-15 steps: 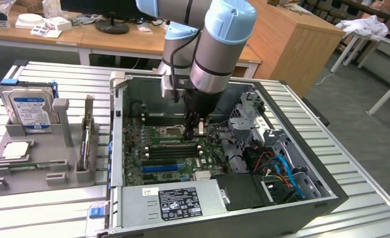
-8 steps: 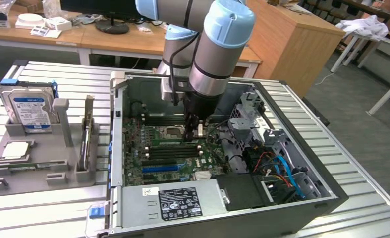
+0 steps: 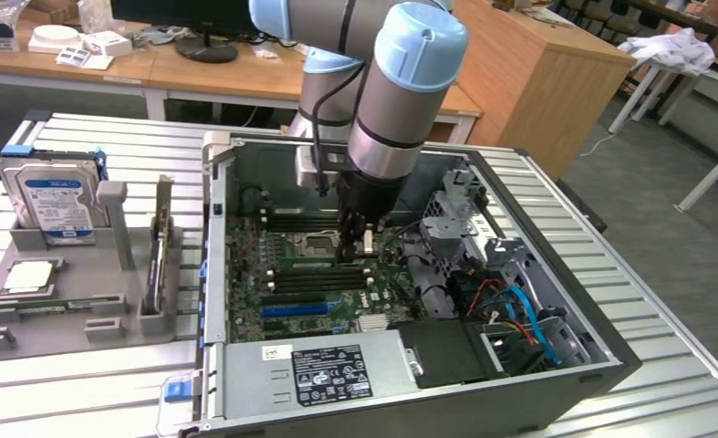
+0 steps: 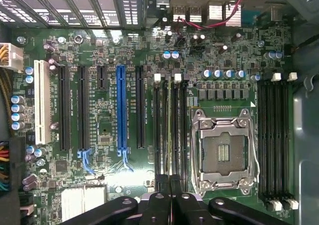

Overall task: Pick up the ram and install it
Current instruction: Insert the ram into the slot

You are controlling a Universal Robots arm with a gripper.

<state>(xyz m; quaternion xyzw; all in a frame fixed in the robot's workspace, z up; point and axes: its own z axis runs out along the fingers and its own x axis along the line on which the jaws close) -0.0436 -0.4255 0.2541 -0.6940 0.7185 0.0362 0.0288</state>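
Gripper (image 4: 171,205) is seen shut: black matte fingers (image 4: 162,210) are pressed tog. w/ almost no gap. A thin green RAM stick, seen edge-on, is held between them. It hangs low inside the open PC case (image 3: 219,274), just above the green motherboard (image 4: 104,125). Its tips are nearest a bank of 4 long black RAM slots (image 4: 169,130) w/ white latches at both ends. A faint yellowish line along 1 slot is the stick's edge. Just beside them sits the bare square CPU socket (image 4: 222,153), shiny metal frame w/ a wire lever. Further off, 1 glossy blue plastic slot (image 4: 120,110) is seen among black ones.

Ram (image 3: 161,245) is judged to be the thin flat stick held in the gripper, over the slots. A grey moulded fixture is at the exterior view's left, outside the case & well apart from the gripper. Beyond it a silver, blue-labelled hard drive (image 3: 55,196) is propped upright. All rests on a ribbed metal bench (image 3: 650,301).

Step is judged as post-pick, w/ the install not shown done. A pick calls for jaws opened 1st, then squared to the stick's 2 flat faces. A board this thin & stiff is best taken by its top edge, kept upright, & pressed straight down so both latches catch
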